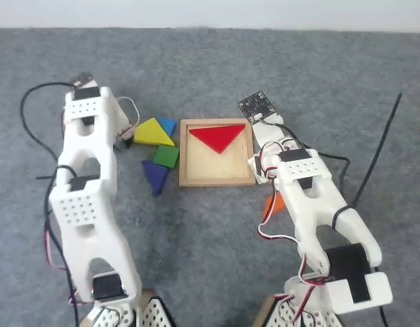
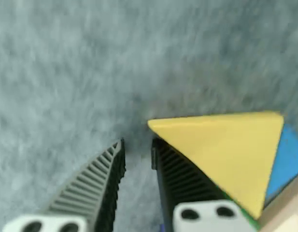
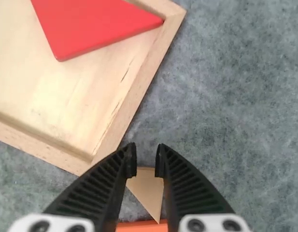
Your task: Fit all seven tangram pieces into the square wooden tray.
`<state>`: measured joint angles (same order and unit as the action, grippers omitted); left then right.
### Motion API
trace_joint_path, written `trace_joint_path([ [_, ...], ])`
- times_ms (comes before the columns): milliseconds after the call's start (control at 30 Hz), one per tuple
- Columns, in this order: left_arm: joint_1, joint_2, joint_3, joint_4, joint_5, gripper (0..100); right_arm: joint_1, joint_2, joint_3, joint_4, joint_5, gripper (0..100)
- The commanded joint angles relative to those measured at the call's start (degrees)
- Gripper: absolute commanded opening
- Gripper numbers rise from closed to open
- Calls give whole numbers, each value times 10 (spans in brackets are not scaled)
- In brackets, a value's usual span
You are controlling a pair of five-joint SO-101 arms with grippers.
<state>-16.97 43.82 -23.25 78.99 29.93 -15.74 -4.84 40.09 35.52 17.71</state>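
The square wooden tray [image 1: 184, 178] [image 3: 66, 121] lies mid-table with the red triangle [image 1: 216, 136] [image 3: 91, 24] inside, along its far side. Left of the tray are the yellow triangle [image 1: 153, 131] [image 2: 221, 145], a blue piece [image 1: 167, 125] [image 2: 289, 159], a green square [image 1: 167, 156] and a dark blue triangle [image 1: 156, 176]. My left gripper [image 2: 137, 152] is narrowly open on the carpet, one finger [image 2: 177, 179] along the yellow triangle's edge, nothing between the fingers. My right gripper [image 3: 145, 157] holds a tan triangle just off the tray's near right corner. An orange piece [image 1: 273, 203] [image 3: 139, 226] lies beneath that arm.
Grey carpet [image 1: 216, 259] covers the whole table. Cables [image 1: 383, 146] trail right of the right arm and around the left arm's far end. A small circuit board [image 1: 256, 105] lies beyond the tray's far right corner. Carpet in front of the tray is bare.
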Motion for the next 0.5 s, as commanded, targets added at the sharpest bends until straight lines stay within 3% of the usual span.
trace_joint_path([
  [0,0,41,-134,10,-6,93,8,-6,-35,6,-6,90],
  [367,25,180,-406,12,-5,95,8,-6,-35,6,-6,90],
  [467,33,195,-485,81,-4,94,8,-6,-35,6,-6,90],
])
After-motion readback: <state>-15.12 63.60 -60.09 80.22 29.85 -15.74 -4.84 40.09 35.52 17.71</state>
